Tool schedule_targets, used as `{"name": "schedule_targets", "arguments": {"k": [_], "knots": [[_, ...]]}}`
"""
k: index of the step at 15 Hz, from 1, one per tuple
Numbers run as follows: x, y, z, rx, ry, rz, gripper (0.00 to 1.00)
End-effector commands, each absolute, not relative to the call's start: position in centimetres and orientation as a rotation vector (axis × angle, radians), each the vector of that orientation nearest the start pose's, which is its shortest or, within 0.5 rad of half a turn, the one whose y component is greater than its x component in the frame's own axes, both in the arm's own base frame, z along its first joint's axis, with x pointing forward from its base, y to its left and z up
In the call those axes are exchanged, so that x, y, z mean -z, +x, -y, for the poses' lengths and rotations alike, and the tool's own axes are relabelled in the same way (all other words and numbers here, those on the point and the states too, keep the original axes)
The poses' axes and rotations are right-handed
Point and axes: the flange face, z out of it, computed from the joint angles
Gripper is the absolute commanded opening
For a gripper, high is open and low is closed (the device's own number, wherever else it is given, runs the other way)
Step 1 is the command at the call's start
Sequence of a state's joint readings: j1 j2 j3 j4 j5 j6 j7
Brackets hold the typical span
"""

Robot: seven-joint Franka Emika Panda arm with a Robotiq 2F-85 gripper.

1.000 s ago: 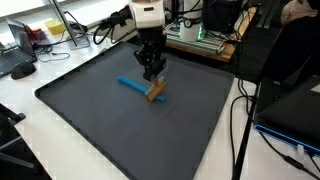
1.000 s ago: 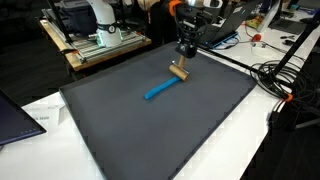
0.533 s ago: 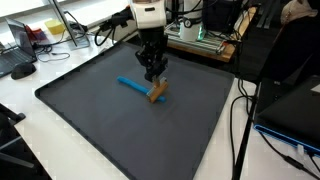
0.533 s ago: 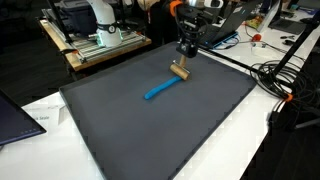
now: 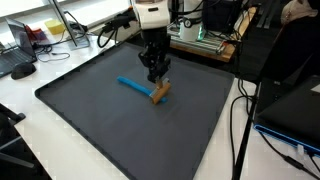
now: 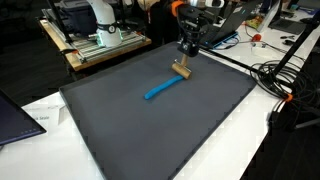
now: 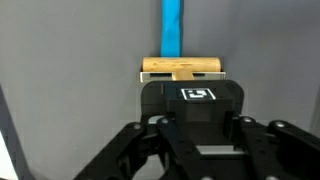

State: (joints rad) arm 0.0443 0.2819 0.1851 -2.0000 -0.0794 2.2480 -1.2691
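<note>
A blue strip of what looks like dough lies on a dark grey mat [image 5: 110, 135]. In both exterior views my gripper [image 5: 153, 76] points straight down, holding a wooden roller by its handle. An exterior view shows the strip [image 6: 165, 86] near the mat's far side, the gripper [image 6: 186, 56] and roller at one end of it. The wrist view has the wooden roller [image 7: 182, 66] crosswise just beyond the gripper [image 7: 183, 88] and the blue strip [image 7: 172, 28] running away; the black gripper body hides the fingertips.
The mat [image 6: 130, 135] covers most of a white table. Around it stand a laptop [image 6: 15, 115], black cables [image 6: 275, 75], an equipment rack [image 6: 100, 40] and a black stand [image 5: 262, 50]. A keyboard and mouse [image 5: 20, 68] lie on a side desk.
The gripper and the roller have shifted very slightly. The blue strip's far tip stays where it was.
</note>
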Motion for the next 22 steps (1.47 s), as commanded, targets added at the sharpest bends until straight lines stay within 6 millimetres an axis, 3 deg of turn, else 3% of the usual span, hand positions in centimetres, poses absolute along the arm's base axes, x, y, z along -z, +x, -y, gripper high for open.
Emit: {"name": "schedule_targets", "arguments": {"k": [1, 22], "knots": [[-30.5, 58.1, -14.4, -0.009, -2.196, 2.169, 0.22], [-30.7, 57.5, -17.3, 0.074, -2.132, 2.163, 0.22]]}}
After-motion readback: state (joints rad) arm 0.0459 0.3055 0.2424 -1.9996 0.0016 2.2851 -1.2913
